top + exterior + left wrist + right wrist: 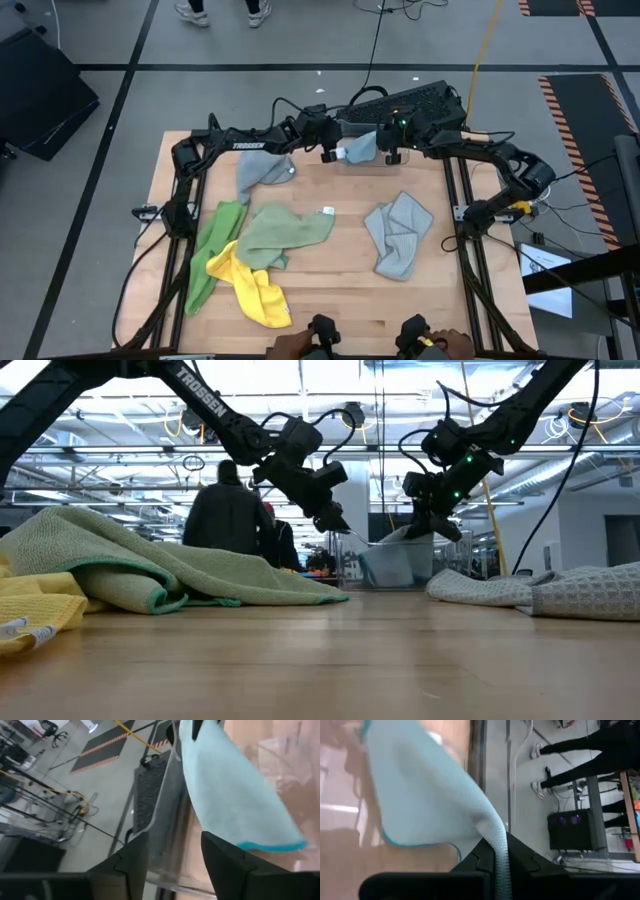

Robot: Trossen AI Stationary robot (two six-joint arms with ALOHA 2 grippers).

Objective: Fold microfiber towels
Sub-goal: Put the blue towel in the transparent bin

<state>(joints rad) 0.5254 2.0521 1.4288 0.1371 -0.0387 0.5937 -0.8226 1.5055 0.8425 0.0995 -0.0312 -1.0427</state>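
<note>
My right gripper (393, 154) is shut on the light blue towel (360, 148) above the clear bin (385, 565) at the table's far edge. My left gripper (328, 152) is open and empty just left of that towel, which shows ahead of its fingers in the left wrist view (235, 795). Lying flat on the table are a grey towel (262, 172) at the far left, a sage green towel (285, 232), a bright green towel (215, 250), a yellow towel (255, 288) and a second grey towel (400, 235) on the right. My right gripper pinches a bunched fold of the light blue towel (492, 827) between its two fingers. The fingers slant down from above and from the table's right. The towel hangs slack below the gripper, and its lower part (400, 560) reaches into the clear bin.
The clear bin's wall (165, 795) stands close to my left gripper. A dark box with a mesh panel lies beyond the table's far edge. A person (225, 510) stands behind the table. Hands on controllers (420, 335) show at the near edge. Bare wood (330, 290) lies at the near middle.
</note>
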